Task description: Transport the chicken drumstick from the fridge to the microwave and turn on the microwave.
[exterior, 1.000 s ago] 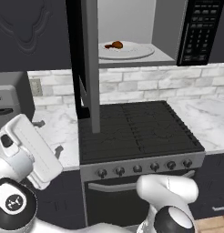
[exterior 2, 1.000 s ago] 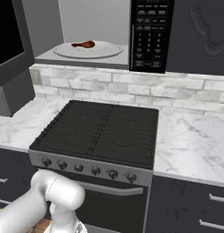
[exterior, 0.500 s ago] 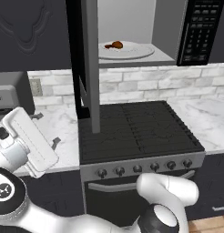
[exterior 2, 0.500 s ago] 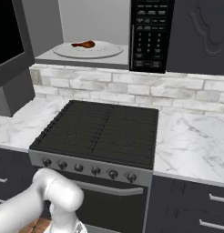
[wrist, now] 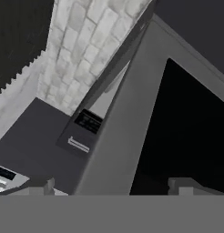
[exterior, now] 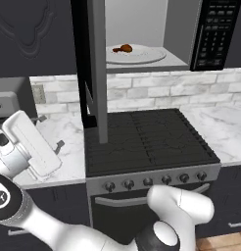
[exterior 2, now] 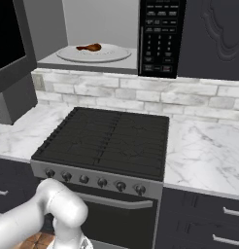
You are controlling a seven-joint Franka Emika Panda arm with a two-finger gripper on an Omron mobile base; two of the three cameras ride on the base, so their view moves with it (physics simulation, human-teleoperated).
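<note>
Kitchen: chicken drumstick [exterior: 124,48] on microwave [exterior: 210,34] plate; pincer [exterior: 49,132] well apart, lower-left.

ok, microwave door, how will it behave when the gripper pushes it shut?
The microwave door stands swung wide open, so it will likely pivot on its hinge rather than slide. It looks like a stiff flat panel; flexing seems unlikely. The chicken drumstick lies well inside on the white plate, probably clear of the closing door.
</note>
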